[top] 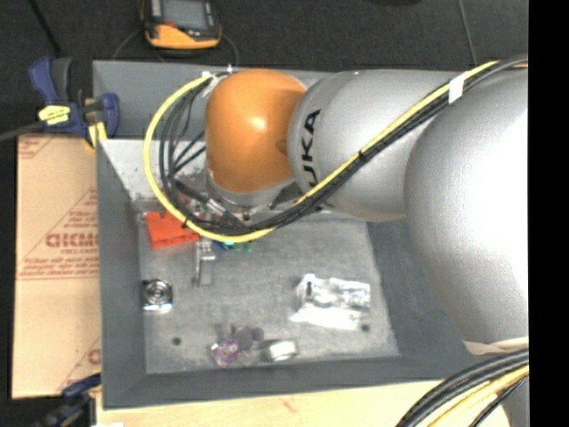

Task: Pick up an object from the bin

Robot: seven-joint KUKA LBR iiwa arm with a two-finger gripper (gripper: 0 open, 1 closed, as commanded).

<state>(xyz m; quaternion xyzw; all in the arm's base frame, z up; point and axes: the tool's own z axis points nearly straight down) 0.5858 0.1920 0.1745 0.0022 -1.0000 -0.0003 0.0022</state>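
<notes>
So the arm (427,149) comes in over the right wall of the bin (120,265), with its orange cover (253,132) hanging over the far-left part. The hand (204,269) pokes out underneath, low over the speckled grey floor. Honestly can't tell if it's open or closed from here. The closest thing is an orange block (164,229), just beside the hand and near the left wall. A small round metal cap (157,295) lies further along that wall toward the near side. A crinkly clear plastic packet (332,299) lies near the middle-right, and a purple bit (233,348) and a white ring (283,350) lie by the near wall. Past the far wall, an orange-and-black gadget (180,20) rests on a dark surface (356,25).
</notes>
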